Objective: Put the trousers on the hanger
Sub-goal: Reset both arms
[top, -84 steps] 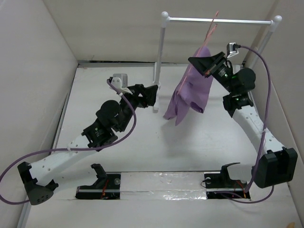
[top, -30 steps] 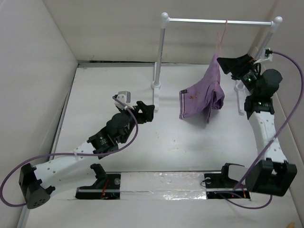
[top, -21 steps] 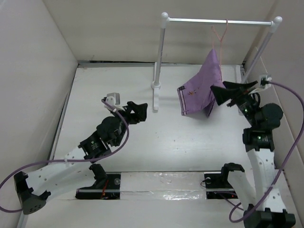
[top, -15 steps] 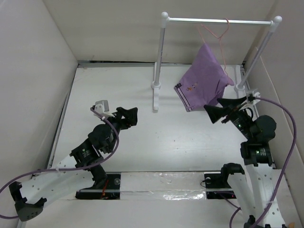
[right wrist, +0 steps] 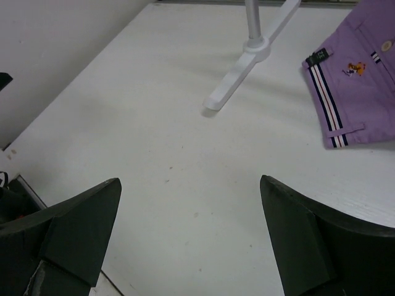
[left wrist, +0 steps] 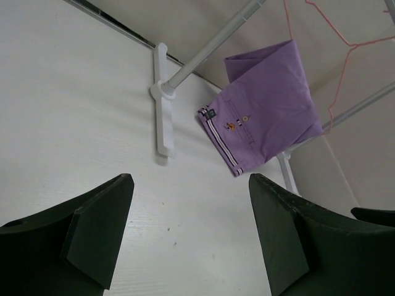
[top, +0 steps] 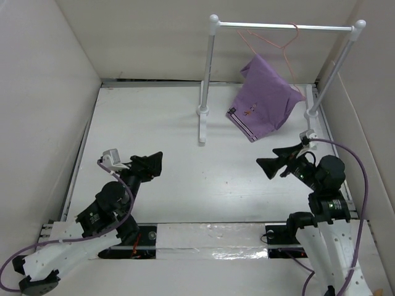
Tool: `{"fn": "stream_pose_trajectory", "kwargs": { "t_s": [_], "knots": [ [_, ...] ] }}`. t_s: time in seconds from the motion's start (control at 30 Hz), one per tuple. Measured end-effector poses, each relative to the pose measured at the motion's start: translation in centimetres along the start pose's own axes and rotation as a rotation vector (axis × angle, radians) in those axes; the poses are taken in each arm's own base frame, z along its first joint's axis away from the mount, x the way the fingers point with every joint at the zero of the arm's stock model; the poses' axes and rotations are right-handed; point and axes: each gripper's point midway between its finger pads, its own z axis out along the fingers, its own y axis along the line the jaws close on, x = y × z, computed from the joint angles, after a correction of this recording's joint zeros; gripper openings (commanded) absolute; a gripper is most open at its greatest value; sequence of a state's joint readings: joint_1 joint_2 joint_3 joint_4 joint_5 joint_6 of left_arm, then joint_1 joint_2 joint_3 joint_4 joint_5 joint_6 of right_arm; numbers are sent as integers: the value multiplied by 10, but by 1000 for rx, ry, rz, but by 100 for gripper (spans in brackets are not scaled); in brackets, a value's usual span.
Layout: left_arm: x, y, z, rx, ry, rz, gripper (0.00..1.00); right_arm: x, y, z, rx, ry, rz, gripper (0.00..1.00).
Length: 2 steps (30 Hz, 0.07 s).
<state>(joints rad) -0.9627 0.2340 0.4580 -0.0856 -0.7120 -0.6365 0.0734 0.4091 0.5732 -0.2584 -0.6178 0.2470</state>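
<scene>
lilac cloth trousers [top: 264,98], folded, with a striped waistband at the low end, hang on a thin pink wire hanger [top: 286,45] hooked over the silver crossbar of the white-posted rack [top: 247,26]. both arms sit well in front of the rack, apart from the cloth. left gripper [left wrist: 190,182], before the rack's left post, has fingers spread and empty. right gripper [right wrist: 190,182], before its right post, is spread wide too, holding nothing.
</scene>
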Motion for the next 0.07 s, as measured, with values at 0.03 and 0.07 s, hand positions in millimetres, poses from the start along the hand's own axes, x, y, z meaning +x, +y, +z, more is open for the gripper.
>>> {"fn": "stream_pose_trajectory", "kwargs": {
  "t_s": [0.03,0.07],
  "knots": [
    [0,0,0,2,-1,-2,74,1,0,1,0,3,2,100],
    [0,-1,0,2,1,-1,76,1,-1,1,0,3,2,100]
  ]
}}
